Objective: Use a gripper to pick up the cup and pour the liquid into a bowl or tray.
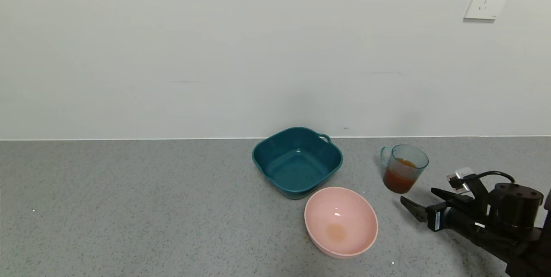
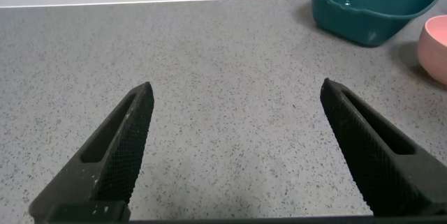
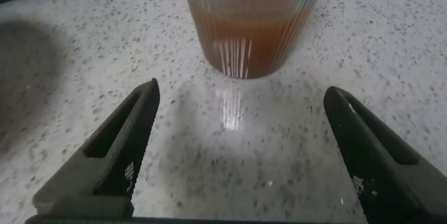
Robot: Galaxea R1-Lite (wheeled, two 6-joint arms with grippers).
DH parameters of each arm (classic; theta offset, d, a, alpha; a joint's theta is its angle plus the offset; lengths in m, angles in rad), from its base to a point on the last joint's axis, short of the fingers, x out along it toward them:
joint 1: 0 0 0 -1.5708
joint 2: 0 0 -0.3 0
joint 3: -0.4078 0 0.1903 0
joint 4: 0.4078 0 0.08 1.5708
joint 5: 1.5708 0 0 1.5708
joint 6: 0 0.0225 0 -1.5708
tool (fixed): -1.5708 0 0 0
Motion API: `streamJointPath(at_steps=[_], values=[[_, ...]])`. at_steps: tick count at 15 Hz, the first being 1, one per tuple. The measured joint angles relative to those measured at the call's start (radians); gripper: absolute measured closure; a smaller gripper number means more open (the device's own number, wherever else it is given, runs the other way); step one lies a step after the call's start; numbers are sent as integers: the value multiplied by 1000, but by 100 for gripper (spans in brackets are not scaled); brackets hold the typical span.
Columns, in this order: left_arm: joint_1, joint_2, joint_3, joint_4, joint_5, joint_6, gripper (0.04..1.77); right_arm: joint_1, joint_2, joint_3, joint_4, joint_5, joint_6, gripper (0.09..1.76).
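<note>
Head view: cup (image 1: 403,168) upright on table (image 1: 129,208), handle toward teal basin (image 1: 297,161), liquid (image 1: 399,178) filling lower half. Basin near wall; pink bowl (image 1: 341,221) just in front. Bare table between cup and right end effector (image 1: 419,201), spread wide, empty.

Left wrist view: left end effector (image 2: 234,147) wide apart, empty, over bare table.

Right wrist view: cup just ahead of fingers (image 3: 115,151), untouched.
</note>
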Motion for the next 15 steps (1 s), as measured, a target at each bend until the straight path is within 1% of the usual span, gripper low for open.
streamJointPath(at_steps=[7,15], values=[[0,0,0,0,0,0,9,2,41,-125,0,6,2,14],[0,0,0,0,0,0,9,17,94,-244,1,3,5,14]])
